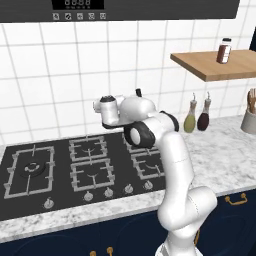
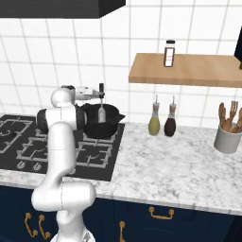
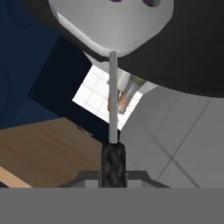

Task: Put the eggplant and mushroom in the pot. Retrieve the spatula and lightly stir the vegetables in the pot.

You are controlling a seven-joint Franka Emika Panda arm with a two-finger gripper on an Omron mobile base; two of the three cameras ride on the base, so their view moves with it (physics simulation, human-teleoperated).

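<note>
1. White wall tiles back a black gas hob [image 1: 75, 167] set in a speckled marble counter [image 1: 220, 160]; from the left the white arm bends over the hob's rear right burners and hides what stands there, with the black tip of the spatula handle [image 1: 138, 92] poking up behind its wrist. Two bottles, olive [image 1: 189, 120] and dark red [image 1: 203, 117], stand by the wall under a wooden shelf [image 1: 220, 65]
2. From the right, the round matte-black pot [image 2: 101, 120] sits on the hob's rear right burner. The gripper [image 2: 101, 101] hovers over it, clenched on the black handle of the slim spatula [image 2: 101, 111], which hangs upright with its silver-grey head down inside the pot. A grey cup of light wooden utensils [image 2: 228, 132] stands far right on the counter
3. Along the hand, the dark handle runs into a thin grey shaft to the flat grey head [image 3: 111, 26], held against the pot's black inside. Glossy dark-purple bits of the eggplant [image 3: 153, 2] peek through the head's slots. I cannot make out the mushroom
</note>
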